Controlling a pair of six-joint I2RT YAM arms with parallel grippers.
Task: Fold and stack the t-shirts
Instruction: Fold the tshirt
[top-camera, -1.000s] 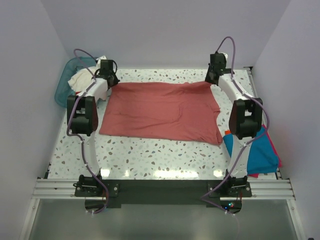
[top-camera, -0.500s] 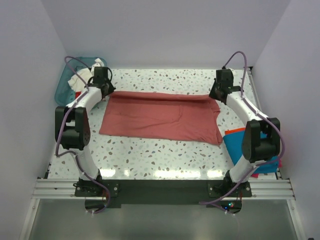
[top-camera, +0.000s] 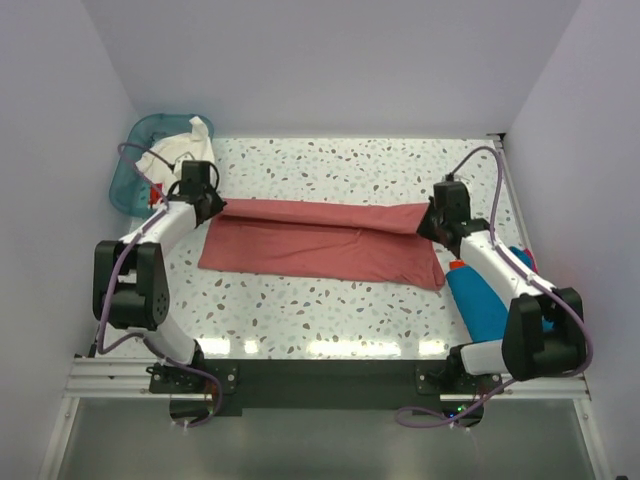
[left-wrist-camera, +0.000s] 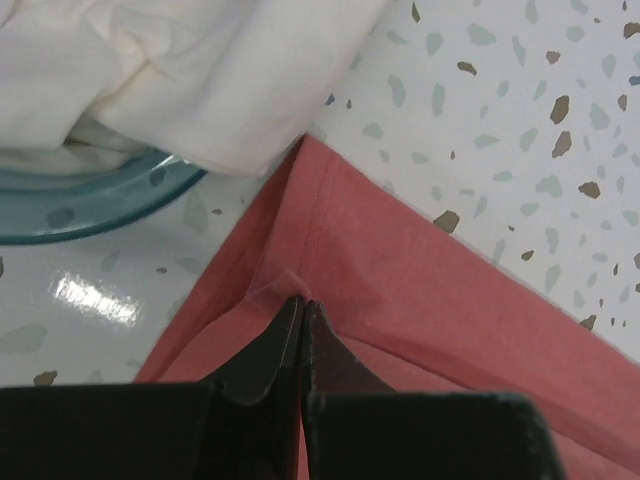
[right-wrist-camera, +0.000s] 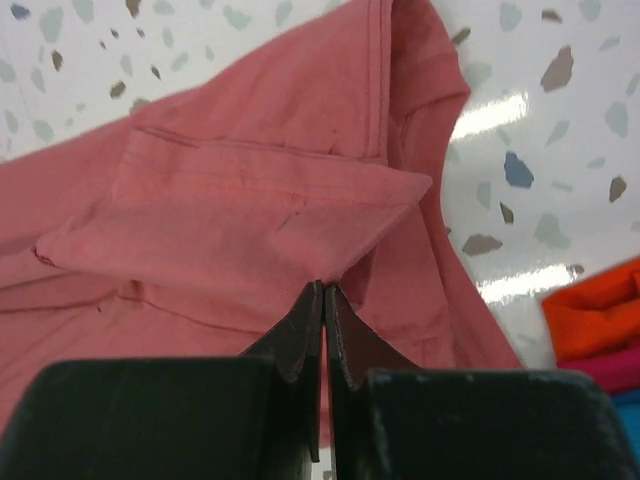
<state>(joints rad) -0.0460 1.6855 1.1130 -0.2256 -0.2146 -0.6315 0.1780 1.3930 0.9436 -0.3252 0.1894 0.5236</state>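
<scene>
The salmon-red t-shirt (top-camera: 320, 240) lies across the middle of the table, its far edge folded over toward the near side. My left gripper (top-camera: 214, 204) is shut on the shirt's far left corner (left-wrist-camera: 300, 260). My right gripper (top-camera: 430, 222) is shut on the far right corner (right-wrist-camera: 300, 215). The white t-shirt (top-camera: 172, 152) hangs out of the teal basket and also shows in the left wrist view (left-wrist-camera: 180, 70). Folded teal-blue (top-camera: 482, 300) and orange-red (right-wrist-camera: 590, 320) shirts lie at the right, partly hidden by my right arm.
The teal plastic basket (top-camera: 125, 180) stands at the far left corner, its rim in the left wrist view (left-wrist-camera: 90, 205). The white walls close in the table on three sides. The speckled tabletop (top-camera: 330, 300) shows in front of the shirt.
Both grippers have pulled the shirt's far edge toward the near side, folding it over itself. The shirt now looks narrower front to back.
</scene>
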